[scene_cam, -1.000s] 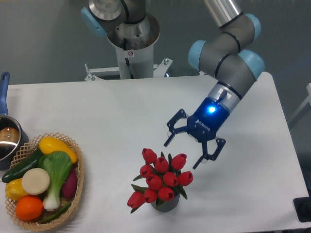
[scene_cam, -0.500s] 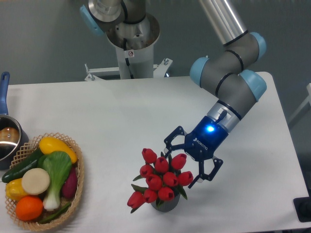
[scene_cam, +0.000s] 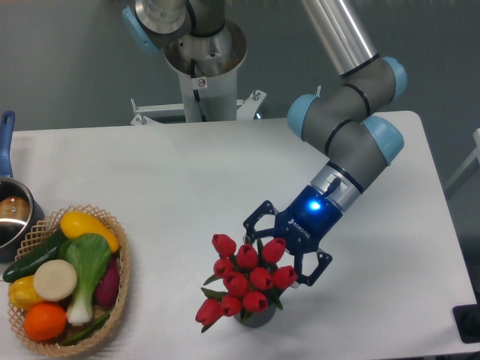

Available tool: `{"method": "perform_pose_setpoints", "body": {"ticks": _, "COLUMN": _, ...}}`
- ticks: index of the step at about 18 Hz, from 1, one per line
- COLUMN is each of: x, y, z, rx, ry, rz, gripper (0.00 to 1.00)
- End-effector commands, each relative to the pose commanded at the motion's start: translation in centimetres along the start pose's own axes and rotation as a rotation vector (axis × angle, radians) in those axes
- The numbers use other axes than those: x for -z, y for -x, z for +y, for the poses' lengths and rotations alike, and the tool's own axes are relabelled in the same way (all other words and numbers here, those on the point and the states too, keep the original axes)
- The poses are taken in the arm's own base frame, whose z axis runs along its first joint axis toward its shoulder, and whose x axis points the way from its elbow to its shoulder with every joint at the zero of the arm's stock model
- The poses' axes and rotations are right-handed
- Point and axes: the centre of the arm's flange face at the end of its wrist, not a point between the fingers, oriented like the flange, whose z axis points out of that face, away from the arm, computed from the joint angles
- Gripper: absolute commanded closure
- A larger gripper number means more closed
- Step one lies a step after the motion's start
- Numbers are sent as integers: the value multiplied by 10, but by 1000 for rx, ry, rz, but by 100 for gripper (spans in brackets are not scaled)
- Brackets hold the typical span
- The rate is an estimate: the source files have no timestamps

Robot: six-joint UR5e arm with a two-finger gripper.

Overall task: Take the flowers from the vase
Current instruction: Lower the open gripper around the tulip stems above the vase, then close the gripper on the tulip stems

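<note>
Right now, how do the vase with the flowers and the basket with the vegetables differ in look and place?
The vase is small, dark and mostly hidden under its flowers; the basket is wide, pale wicker, with its rim in plain view. The flowers are all red buds; the vegetables have many colours. The open gripper is at the flowers, while the basket sits far from it. Both stand near the front edge of the white table.

Single fixed camera, raised, at table's (scene_cam: 172, 172) front edge, tilted down, facing arm base (scene_cam: 201, 56) and grey wall at far side. Medium distance: nearly whole tabletop in frame. Basket (scene_cam: 120, 289) just above bottom edge at lower left, pot (scene_cam: 11, 214) cut by left edge, flowers (scene_cam: 244, 277) low centre. No second view.
</note>
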Motion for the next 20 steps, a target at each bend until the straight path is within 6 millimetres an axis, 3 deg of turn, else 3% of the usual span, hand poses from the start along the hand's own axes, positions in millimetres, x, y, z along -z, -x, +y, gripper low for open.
{"method": "perform_pose_setpoints", "body": {"ticks": 9, "x": 5, "y": -4, "z": 1, "rx": -1, "ry": 57, "rz": -26, "gripper": 100}}
{"method": "perform_pose_setpoints", "body": {"ticks": 13, "x": 13, "y": -8, "z": -10, "rx": -7, "ry": 52, "rz": -36, "gripper": 100}}
{"method": "perform_pose_setpoints", "body": {"ticks": 20, "x": 40, "y": -17, "z": -52, "rx": 85, "ry": 22, "rz": -77, "gripper": 100}}
